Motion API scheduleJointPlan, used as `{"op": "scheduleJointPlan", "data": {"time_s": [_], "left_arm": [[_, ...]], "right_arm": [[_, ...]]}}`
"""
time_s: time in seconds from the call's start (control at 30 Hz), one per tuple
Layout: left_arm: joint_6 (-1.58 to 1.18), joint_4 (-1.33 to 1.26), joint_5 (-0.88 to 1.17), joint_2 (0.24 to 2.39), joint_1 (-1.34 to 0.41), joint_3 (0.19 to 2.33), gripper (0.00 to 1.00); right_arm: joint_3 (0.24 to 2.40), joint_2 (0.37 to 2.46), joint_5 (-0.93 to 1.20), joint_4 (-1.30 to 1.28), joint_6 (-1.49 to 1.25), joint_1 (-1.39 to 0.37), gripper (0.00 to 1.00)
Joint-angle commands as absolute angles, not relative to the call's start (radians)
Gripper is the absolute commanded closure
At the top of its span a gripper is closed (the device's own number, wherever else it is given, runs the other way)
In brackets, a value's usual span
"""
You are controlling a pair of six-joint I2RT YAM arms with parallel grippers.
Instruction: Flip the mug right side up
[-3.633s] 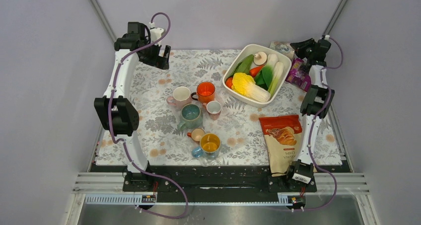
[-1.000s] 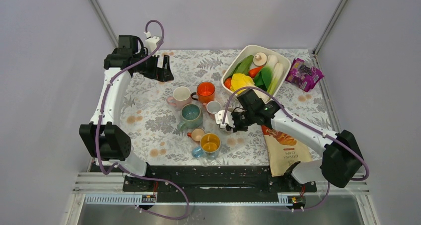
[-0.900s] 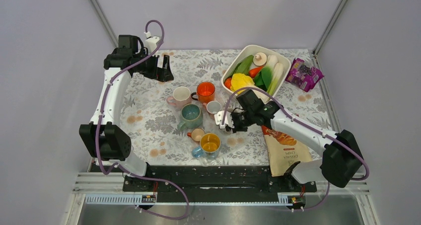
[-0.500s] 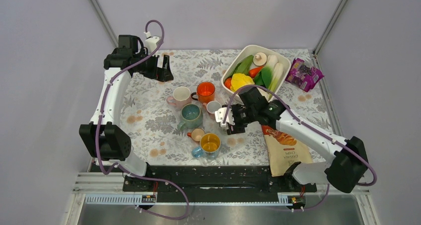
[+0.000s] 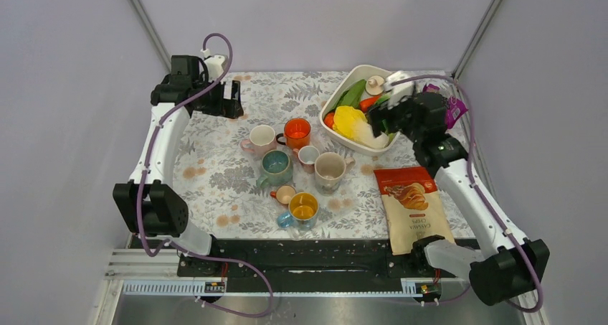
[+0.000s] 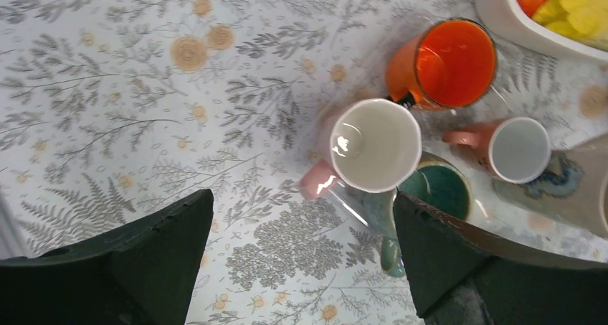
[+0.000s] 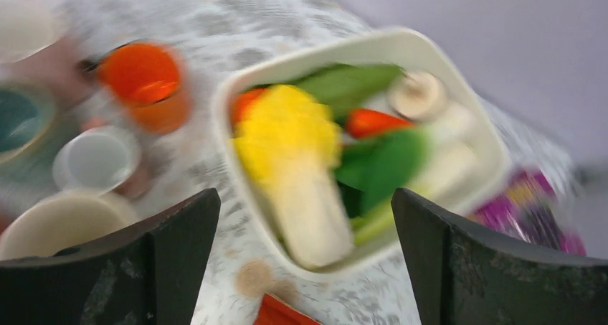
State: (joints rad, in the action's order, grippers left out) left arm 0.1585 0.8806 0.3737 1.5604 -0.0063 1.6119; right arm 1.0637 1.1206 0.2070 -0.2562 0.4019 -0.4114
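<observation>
The beige mug [image 5: 330, 171] stands upright on the floral cloth with its mouth up and its handle to the right, beside the small pink mug [image 5: 308, 156]. It shows blurred at the lower left of the right wrist view [image 7: 61, 228] and at the right edge of the left wrist view [image 6: 577, 189]. My right gripper [image 5: 381, 117] hangs open and empty above the near end of the vegetable bowl [image 5: 343, 133], well clear of the mug; its jaws [image 7: 305, 267] stand wide. My left gripper [image 5: 231, 99] hovers open at the back left, with nothing between its fingers [image 6: 301, 260].
Several other mugs cluster mid-table: white-pink [image 5: 260, 138], orange [image 5: 296, 132], teal [image 5: 275, 166], a small one [image 5: 285, 194] and a blue-yellow one [image 5: 302, 209]. A chips bag [image 5: 412, 206] lies at the front right. A purple packet [image 5: 453, 110] sits behind the right arm.
My right gripper opened, let go of the beige mug and pulled up and back to the right over the bowl. The mug now stands free and upright. The left arm barely moved.
</observation>
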Motion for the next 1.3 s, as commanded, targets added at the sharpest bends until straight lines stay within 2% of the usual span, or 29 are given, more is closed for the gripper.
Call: {"op": "scheduleJointPlan", "data": {"time_s": [0.0,0.07,0.17,0.33,0.43,0.57,0.7,0.8,1.1,1.27], "left_arm": [[0.067,0.766,0.176,1.470,0.000,1.578,0.01],[0.037,0.712,0.108,1.422,0.000,1.513,0.01],[0.011,0.609,0.009,1.352,0.000,1.377,0.01],[0.029,0.543,-0.105,1.269,0.018,1.208,0.01],[0.062,0.511,-0.048,1.208,0.080,1.129,0.01],[-0.074,0.385,0.154,1.158,0.200,0.983,0.01],[-0.164,0.232,0.184,1.142,0.221,0.840,0.01],[-0.206,0.226,0.184,1.137,0.224,0.798,0.01],[-0.212,0.230,-0.139,1.141,0.224,0.748,0.01],[-0.199,0.220,-0.123,1.131,0.224,0.730,0.01]], "right_arm": [[0.996,1.115,-0.180,-0.115,-0.019,-0.190,0.01],[0.928,1.105,-0.286,-0.104,-0.080,-0.106,0.01],[0.818,1.073,-0.280,-0.092,-0.171,0.048,0.01],[0.613,0.979,-0.446,0.076,-0.156,0.064,0.01],[0.519,0.916,-0.435,0.159,-0.137,0.064,0.01],[0.407,0.825,-0.383,0.221,-0.142,0.064,0.01],[0.290,0.752,-0.386,0.317,-0.156,0.064,0.01],[0.271,0.752,-0.404,0.328,-0.167,0.064,0.01],[0.291,0.801,-0.422,0.332,-0.163,0.064,0.01],[0.292,0.803,-0.425,0.332,-0.162,0.064,0.00]]}}
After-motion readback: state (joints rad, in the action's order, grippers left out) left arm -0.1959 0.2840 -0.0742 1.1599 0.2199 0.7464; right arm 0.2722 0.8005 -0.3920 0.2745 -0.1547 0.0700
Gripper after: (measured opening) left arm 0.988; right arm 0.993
